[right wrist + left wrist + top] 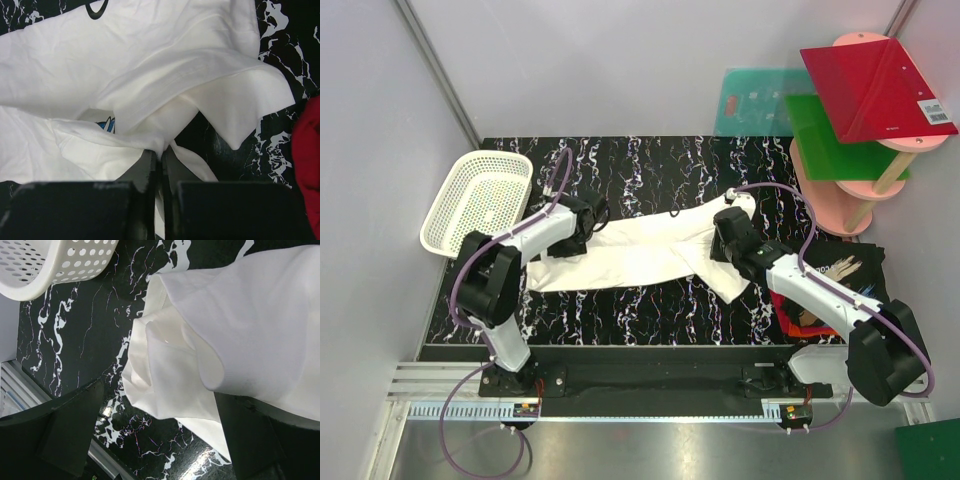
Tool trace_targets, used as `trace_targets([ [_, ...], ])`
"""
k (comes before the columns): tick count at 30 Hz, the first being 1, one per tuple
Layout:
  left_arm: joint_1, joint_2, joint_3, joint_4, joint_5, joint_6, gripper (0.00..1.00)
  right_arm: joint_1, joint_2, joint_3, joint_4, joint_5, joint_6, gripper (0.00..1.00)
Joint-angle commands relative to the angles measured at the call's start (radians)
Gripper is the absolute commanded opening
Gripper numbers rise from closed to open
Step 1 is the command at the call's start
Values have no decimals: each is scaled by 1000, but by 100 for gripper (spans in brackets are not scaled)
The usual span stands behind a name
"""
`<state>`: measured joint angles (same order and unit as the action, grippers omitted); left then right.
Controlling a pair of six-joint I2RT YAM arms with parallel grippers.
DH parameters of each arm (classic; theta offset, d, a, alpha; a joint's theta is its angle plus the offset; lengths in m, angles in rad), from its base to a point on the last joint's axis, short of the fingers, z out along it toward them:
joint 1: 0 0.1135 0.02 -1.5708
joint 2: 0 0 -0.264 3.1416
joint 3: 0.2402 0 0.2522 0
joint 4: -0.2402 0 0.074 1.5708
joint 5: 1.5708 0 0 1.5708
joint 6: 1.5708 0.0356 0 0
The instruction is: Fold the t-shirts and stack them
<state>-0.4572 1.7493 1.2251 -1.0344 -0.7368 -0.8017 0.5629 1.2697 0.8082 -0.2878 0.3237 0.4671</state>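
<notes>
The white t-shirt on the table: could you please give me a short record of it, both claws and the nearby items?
white t-shirt: laid across the table's middle, partly folded
left claw: open, above the shirt's left end
right claw: shut on a fold of the white t-shirt
basket: far left, apart from the shirt
black t-shirt: at the right edge, beside the red-orange t-shirt

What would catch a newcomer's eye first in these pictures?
A white t-shirt lies stretched across the middle of the black marbled table, between the two arms. The right fingers are pinched shut on its cloth. A white mesh basket sits at the far left corner.
</notes>
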Motion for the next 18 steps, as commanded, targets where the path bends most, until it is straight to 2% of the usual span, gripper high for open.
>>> trace_targets([
  [1,0,-62,-42,42,-10,5,99,0,-3,5,6,54,-22,7],
  [3,3,-77,-62,83,8,18,99,0,3,5,3,38,-24,15],
  [9,9,-85,-93,114,53,18,99,0,-10,3,-22,6,-30,25],
  [10,9,-103,-126,135,62,33,99,0,-26,2,-30,6,-28,60],
  [13,40,-264,-235,264,143,82,99,2,-67,-21,-37,14,-21,83],
  [18,168,-454,-400,451,304,162,99,0,-118,-58,-39,20,-12,83],
])
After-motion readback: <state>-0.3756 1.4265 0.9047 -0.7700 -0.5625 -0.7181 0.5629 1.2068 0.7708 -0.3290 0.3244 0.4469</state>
